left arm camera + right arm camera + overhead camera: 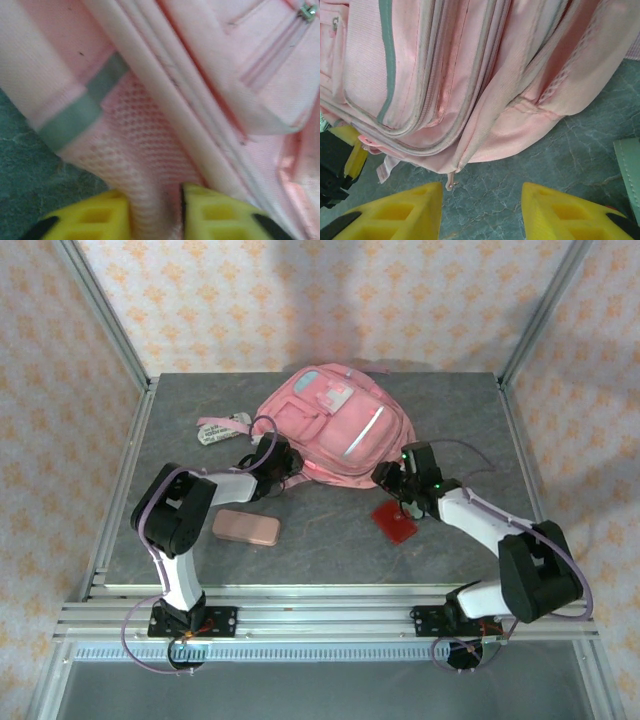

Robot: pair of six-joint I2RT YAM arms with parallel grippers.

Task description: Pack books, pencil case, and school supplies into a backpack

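- Grey, stone-veined tabletop (330, 540) comes nearest. A pink pencil case (246, 527) lies flat on it beside the left arm and a red square pad (396, 521) beside the right arm, both unpacked.
- A grey-green card (627, 170) is seen on the tabletop just right of the right end effector (481, 215).
- The right end effector is set at a middling width with nothing between its fingers, low over the tabletop at the near right corner of the backpack (335, 430).
- The zipper pull (451, 186) hangs just ahead of it, a little left of its midline and apart from both fingers. The zip line runs up and away from the pull along the bag's edge.
- The right arm is the nearer to the pull, so a short advance and a slight shift left are judged to be needed.
- The left end effector (156, 215) is closed narrowly on a fold of mesh (145, 165) at the backpack's near left side.
- The backpack lies front pockets up at mid-tabletop and appears zipped shut.
- Patterned wall (320, 300) is seen farthest.
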